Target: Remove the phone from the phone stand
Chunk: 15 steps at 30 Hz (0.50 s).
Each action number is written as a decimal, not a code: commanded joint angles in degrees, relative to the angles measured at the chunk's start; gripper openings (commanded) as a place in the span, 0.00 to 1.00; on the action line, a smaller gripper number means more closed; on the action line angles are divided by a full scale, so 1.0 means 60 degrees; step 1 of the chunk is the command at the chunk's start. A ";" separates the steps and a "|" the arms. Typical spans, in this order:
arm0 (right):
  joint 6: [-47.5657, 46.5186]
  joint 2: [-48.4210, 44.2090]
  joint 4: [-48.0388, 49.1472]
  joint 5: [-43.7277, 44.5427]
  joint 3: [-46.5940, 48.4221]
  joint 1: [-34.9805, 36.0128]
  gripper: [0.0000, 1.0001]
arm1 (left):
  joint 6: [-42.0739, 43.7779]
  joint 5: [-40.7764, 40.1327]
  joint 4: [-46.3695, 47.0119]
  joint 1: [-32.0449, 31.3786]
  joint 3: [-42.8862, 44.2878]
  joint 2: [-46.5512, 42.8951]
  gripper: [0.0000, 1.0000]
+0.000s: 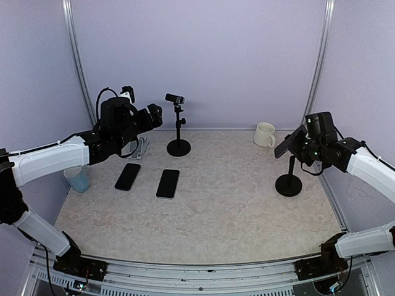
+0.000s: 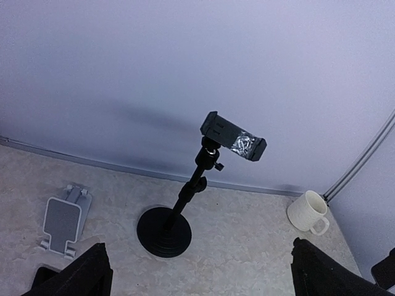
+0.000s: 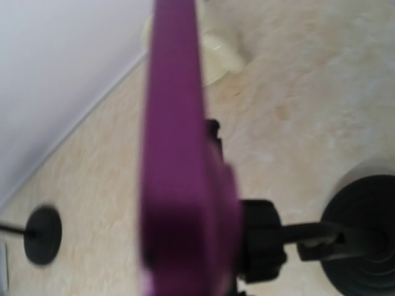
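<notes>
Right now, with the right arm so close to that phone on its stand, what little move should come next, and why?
Probably pull the purple phone out of the clamp with the right gripper. The phone sits in the clamp of the right stand, and its edge fills the middle of the wrist view, so the gripper looks lined up. Its fingers are out of sight, but they most likely grip the phone already.

White shells cover the left arm (image 1: 49, 161) and right arm (image 1: 370, 165); joints, cable (image 1: 99, 95) and left gripper (image 2: 200, 275) are black.
</notes>
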 commanded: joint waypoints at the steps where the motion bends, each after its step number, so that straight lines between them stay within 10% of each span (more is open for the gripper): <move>1: -0.1448 0.0201 0.1073 -0.1381 0.0679 -0.0069 0.00 | 0.0650 0.0630 0.0342 -0.0127 -0.0277 -0.0393 0.99; 15: -0.2939 0.0433 0.1885 -0.4710 0.1337 -0.0065 0.00 | 0.2155 0.2764 0.0330 -0.0778 -0.0515 -0.0894 0.99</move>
